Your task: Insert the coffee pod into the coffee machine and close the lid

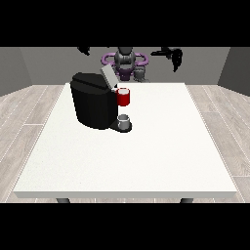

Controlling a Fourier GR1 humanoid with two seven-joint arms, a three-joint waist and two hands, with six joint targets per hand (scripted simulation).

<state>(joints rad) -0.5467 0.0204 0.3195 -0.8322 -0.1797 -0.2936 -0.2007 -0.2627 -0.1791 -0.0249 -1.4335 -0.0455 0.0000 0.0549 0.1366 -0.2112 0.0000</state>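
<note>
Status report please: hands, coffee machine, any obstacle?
Both hands raised, off the table: one at view's left, one at view's right. Coffee machine lid open. Nothing blocking.

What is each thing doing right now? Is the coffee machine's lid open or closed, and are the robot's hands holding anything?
Coffee machine: upright on the table, left of middle.
Lid: open, tilted up.
Red thing at the machine: at the machine's front, under the lid.
Grey thing: on the machine's base, below the red thing.
Hand at the view's left: raised, holding nothing.
Hand at the view's right: raised, holding nothing.
</note>
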